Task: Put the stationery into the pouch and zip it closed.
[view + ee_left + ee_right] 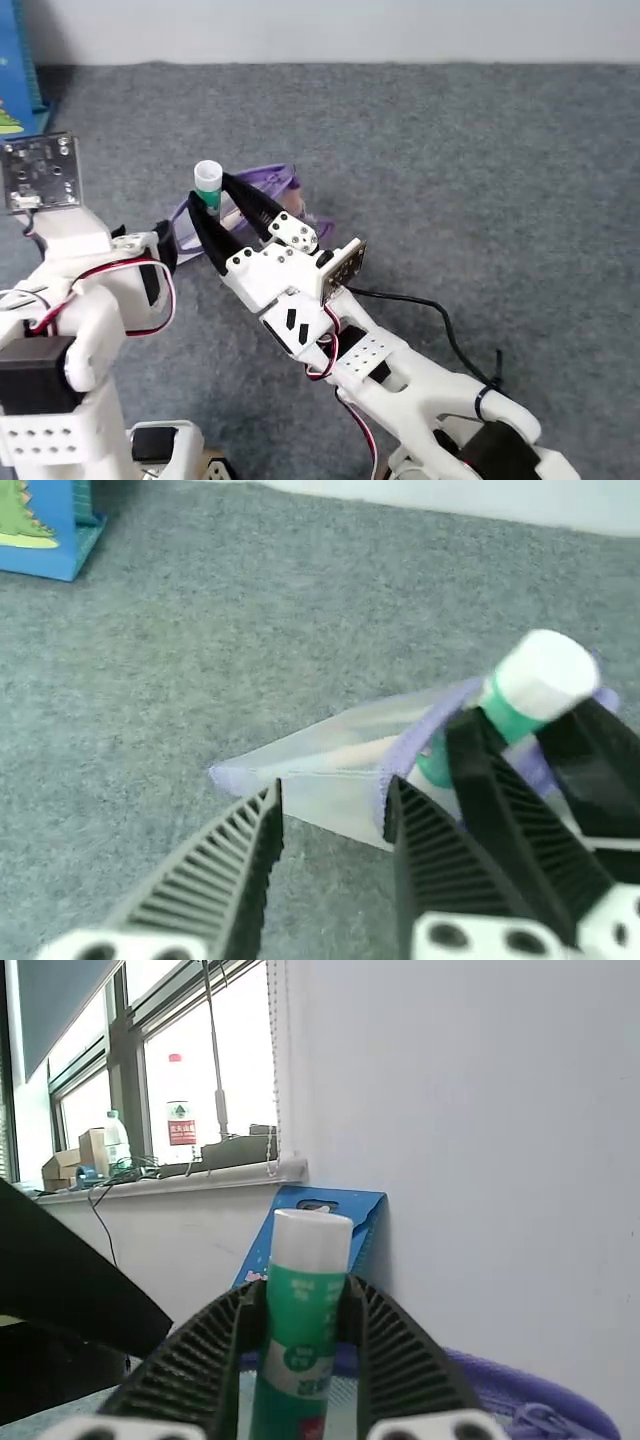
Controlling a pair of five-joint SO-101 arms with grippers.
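One glue stick (pixel 306 1260) sat clamped upright in your right gripper (pixel 302 1300), lined up for the pouch (pixel 330 765); left gripper (pixel 332 798) hung nearby, jaws apart.

The right arm (pixel 400 370) stretches long and low toward the pouch (pixel 270 185), and its right claw (pixel 209 193) sits just over the pouch's open mouth, its two ribbed black fingers pressed against the sides of an upright glue stick (pixel 208 180) whose cap rises above the fingertips. The left arm (pixel 80 290) stands folded beside the pouch's other end with its wrist bent down. Its left claw (pixel 333 790) is held well above that end, jaws spread apart, with the pouch's corner lying below the tips.
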